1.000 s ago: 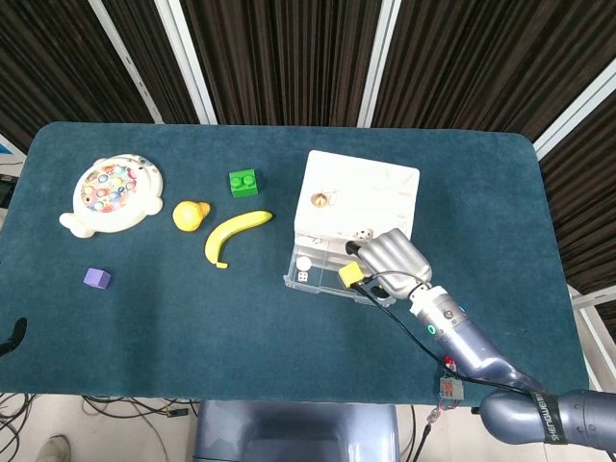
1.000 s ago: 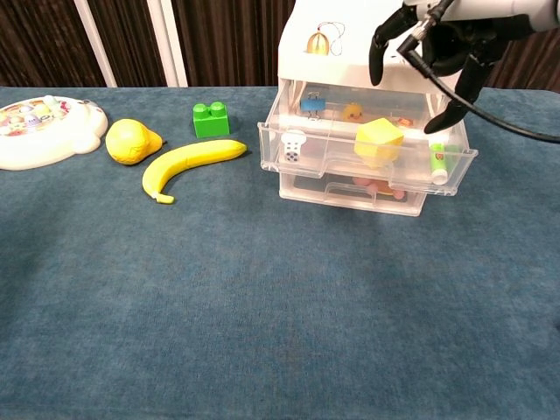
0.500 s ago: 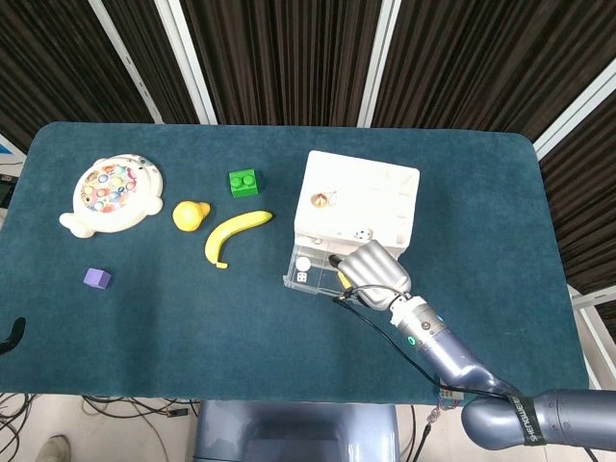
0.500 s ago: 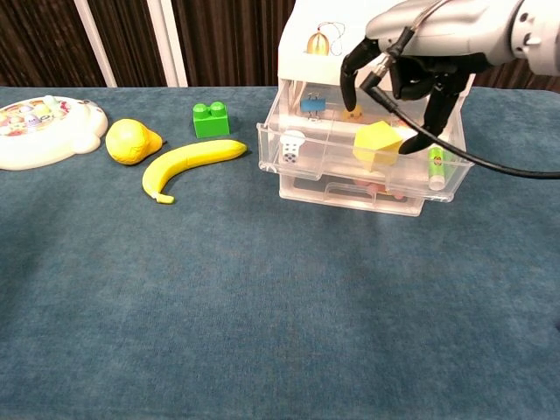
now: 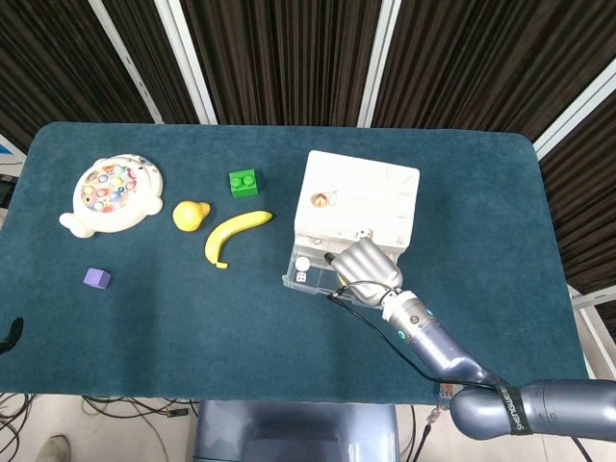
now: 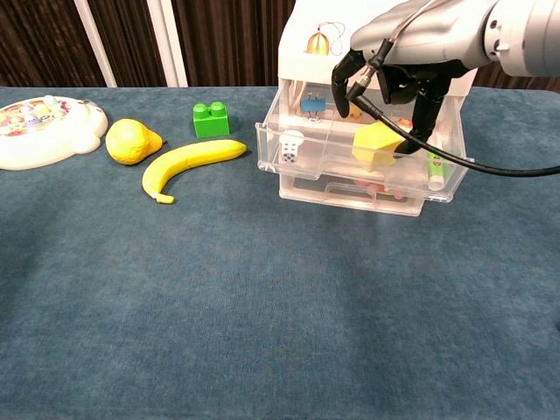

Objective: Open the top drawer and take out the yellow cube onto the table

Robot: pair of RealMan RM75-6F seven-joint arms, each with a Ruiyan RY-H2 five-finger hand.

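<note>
The white drawer cabinet [image 5: 361, 197] stands right of the table's middle, with its clear top drawer [image 6: 350, 171] pulled out toward me. The yellow cube [image 6: 374, 144] lies inside that drawer, tilted against the front wall. My right hand [image 6: 411, 52] hovers over the drawer with its fingers spread and pointing down on both sides of the cube. One dark finger [image 6: 418, 118] reaches down beside the cube's right edge. In the head view the right hand [image 5: 366, 265] covers the cube. Only a fingertip of my left hand shows.
A white die [image 6: 287, 149] and a green marker [image 6: 435, 166] share the drawer. Left of the cabinet lie a banana [image 5: 234, 234], a green brick [image 5: 243, 182], a yellow pear [image 5: 190, 214], a fishing toy [image 5: 109, 194] and a purple cube [image 5: 96, 278]. A dark tip [image 5: 10, 334] shows at the left edge.
My right hand has moved left and lower over the open drawer. Its fingers have come down around the yellow cube, which the head view now hides.
</note>
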